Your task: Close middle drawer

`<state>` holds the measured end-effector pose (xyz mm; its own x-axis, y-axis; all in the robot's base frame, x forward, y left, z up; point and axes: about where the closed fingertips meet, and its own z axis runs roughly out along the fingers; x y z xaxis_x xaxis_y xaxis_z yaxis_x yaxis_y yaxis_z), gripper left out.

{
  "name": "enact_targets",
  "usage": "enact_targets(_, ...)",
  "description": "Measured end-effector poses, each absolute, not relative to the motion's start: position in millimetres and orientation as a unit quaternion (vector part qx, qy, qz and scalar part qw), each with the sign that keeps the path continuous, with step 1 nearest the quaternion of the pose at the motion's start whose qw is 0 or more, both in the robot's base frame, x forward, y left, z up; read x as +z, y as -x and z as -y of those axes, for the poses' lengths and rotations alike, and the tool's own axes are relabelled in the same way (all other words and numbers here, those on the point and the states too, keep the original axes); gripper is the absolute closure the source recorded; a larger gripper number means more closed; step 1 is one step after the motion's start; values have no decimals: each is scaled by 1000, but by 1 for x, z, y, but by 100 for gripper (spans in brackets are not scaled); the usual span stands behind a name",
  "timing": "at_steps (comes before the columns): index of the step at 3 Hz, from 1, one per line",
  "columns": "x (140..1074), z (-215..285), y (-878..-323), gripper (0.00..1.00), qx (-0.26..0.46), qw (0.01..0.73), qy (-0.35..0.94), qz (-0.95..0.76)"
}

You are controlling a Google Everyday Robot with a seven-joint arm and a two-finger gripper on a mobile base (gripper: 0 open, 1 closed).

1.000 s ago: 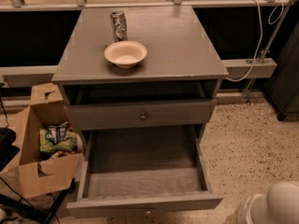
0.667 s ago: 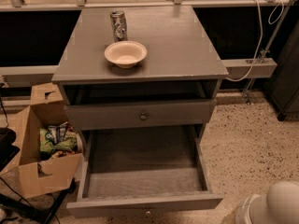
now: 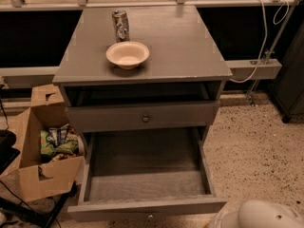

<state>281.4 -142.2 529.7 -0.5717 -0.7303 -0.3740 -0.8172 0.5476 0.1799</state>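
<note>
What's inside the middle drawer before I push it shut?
Nothing visible: the middle drawer has a bare floor. Its rear strip is shadowed beneath the top drawer, so unseen. The gripper is out of frame; only a white robot part shows lower right.

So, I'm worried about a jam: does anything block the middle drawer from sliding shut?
Nothing visible does: the middle drawer is empty. The gripper is out of view; only a white robot part shows bottom right.

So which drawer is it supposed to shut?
The gripper is out of view. Find the grey cabinet with a bowl and can on top; the middle drawer sits below the top drawer. Only it is pulled far out, showing an empty box.
</note>
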Motion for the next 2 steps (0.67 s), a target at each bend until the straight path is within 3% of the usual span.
enact_targets(2, 416, 72, -298, 100, 252, 155, 427, -854)
